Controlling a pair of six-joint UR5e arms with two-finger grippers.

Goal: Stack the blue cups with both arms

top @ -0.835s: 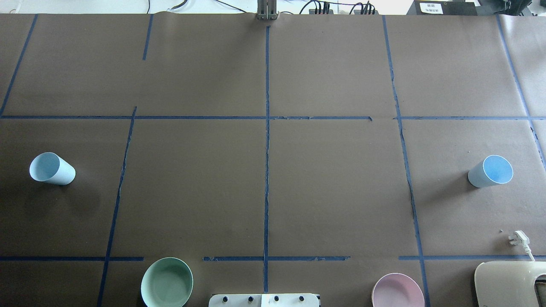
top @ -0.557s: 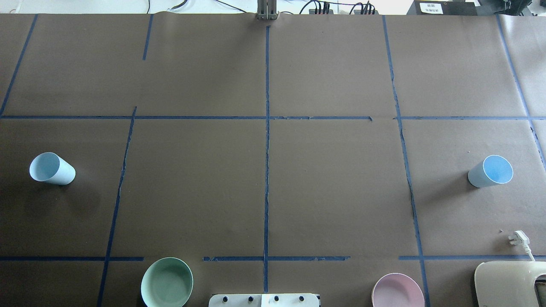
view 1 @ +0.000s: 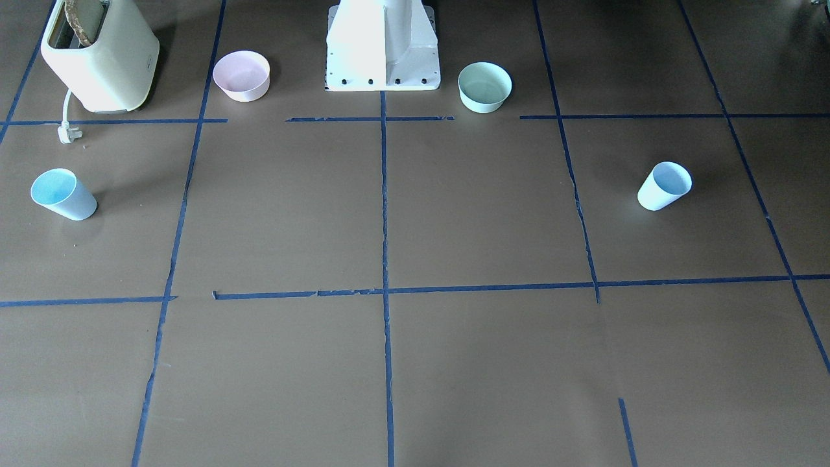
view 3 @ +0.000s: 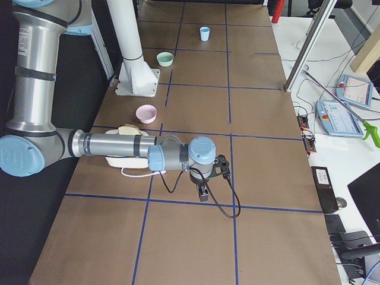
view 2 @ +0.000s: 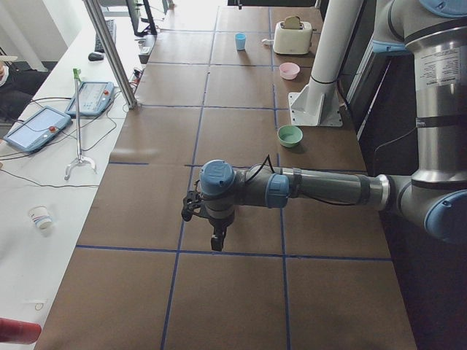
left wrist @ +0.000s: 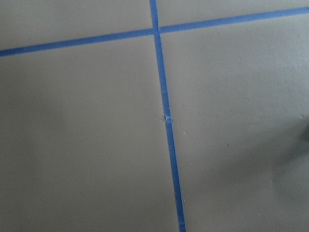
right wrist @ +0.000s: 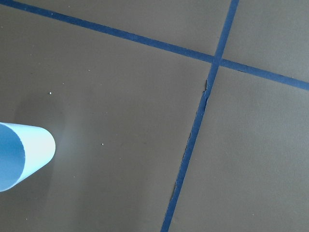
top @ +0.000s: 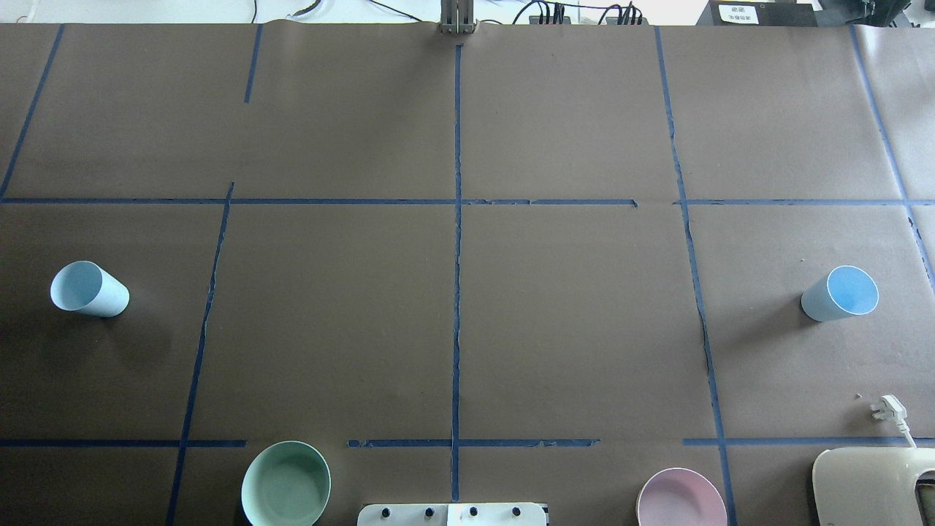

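Two pale blue cups stand upright and far apart on the brown table. One cup (top: 89, 289) is at the left of the overhead view and also shows in the front view (view 1: 664, 185). The other cup (top: 840, 294) is at the right, and also shows in the front view (view 1: 63, 193) and at the left edge of the right wrist view (right wrist: 19, 154). My left gripper (view 2: 217, 237) and right gripper (view 3: 203, 191) show only in the side views, pointing down above the table. I cannot tell whether they are open or shut. The left wrist view shows only tape lines.
A mint green bowl (top: 285, 483) and a pale pink bowl (top: 681, 498) sit near the white pedestal base (top: 451, 513). A cream toaster (top: 873, 486) with a loose plug (top: 887, 408) stands at the near right. Blue tape lines (top: 456, 292) cross the table.
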